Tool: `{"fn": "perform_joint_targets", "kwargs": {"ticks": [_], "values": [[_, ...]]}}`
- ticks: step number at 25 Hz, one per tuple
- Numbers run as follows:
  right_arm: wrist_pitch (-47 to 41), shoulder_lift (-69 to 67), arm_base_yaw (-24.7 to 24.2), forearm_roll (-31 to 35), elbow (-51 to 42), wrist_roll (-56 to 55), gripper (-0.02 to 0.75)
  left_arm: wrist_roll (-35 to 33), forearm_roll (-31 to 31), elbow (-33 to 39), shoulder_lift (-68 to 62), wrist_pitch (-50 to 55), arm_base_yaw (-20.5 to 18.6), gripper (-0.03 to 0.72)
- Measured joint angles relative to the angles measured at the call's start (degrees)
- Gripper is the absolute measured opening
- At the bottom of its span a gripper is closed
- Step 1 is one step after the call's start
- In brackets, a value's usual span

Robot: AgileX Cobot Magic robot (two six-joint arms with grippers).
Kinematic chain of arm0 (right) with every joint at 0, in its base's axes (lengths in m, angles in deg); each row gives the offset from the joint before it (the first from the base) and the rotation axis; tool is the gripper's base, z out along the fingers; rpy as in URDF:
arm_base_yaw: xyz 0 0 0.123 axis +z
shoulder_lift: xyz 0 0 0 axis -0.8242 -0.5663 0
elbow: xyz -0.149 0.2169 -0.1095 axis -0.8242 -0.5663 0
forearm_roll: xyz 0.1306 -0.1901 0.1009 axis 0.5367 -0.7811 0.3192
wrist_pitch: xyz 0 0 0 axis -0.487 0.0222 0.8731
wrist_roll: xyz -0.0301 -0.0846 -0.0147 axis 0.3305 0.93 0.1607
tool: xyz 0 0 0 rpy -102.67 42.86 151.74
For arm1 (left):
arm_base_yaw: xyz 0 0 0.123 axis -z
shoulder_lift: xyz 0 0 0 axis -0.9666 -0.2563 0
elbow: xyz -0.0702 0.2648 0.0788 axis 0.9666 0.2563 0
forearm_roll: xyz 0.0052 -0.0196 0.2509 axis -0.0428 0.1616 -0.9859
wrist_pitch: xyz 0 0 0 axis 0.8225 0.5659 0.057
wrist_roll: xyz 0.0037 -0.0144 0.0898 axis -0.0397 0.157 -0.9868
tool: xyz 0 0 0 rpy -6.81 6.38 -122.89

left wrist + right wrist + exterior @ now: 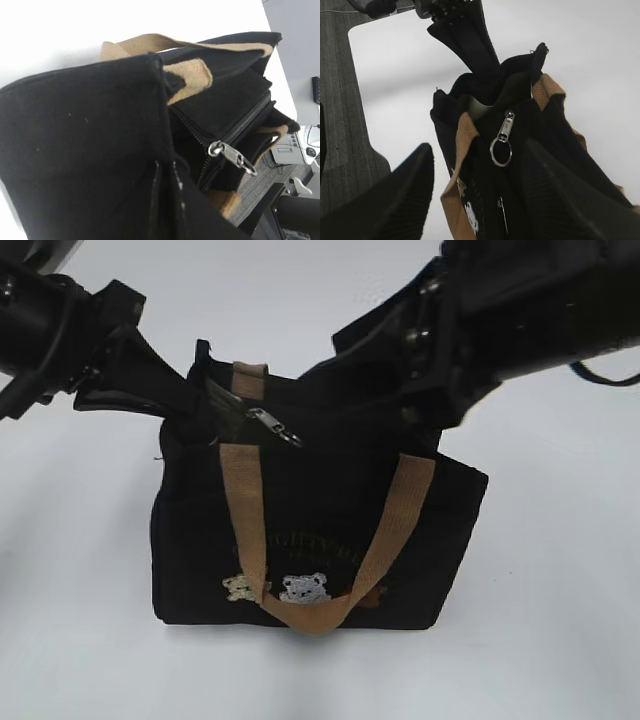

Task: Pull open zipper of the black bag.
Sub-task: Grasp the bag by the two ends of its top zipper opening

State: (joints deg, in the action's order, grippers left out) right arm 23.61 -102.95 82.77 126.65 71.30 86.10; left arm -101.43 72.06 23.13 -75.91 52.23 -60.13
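On the white table (560,640), the left gripper (195,410) pinches the black bag (320,540) end shut, the right gripper (480,195) open just short of its silver zipper pull (504,135).

Item: small boxy black fabric bag (190,550), upright on white desk (80,640); two tan webbing handles (245,510). Silver metal zipper pull (275,427) beside left gripper (205,410), clamped on bag's top corner. Right gripper (420,430) over opposite end.

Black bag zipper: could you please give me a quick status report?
Left claw shut on black bag end. Right claw open, approaching zipper pull, not gripping. Nothing in the way.
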Motion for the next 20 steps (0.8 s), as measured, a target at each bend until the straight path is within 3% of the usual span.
{"fn": "perform_joint_targets", "kwargs": {"ticks": [9, 16, 20], "values": [[2.18, -12.98, 2.83, -1.8, 6.47, 0.05, 0.427, 0.0, 1.33, 0.0, 0.0, 0.0, 0.0, -0.003], [-0.43, -15.66, 4.31, -2.67, 9.29, 0.05, 0.424, 0.0, 1.33, 0.0, 0.0, -0.29, 0.0, -0.003], [0.8, -16.47, 5.3, -6.49, 9.42, -0.99, 0.4, 0.0, 1.33, 0.0, 0.0, -0.7, 0.0, -0.003]]}}
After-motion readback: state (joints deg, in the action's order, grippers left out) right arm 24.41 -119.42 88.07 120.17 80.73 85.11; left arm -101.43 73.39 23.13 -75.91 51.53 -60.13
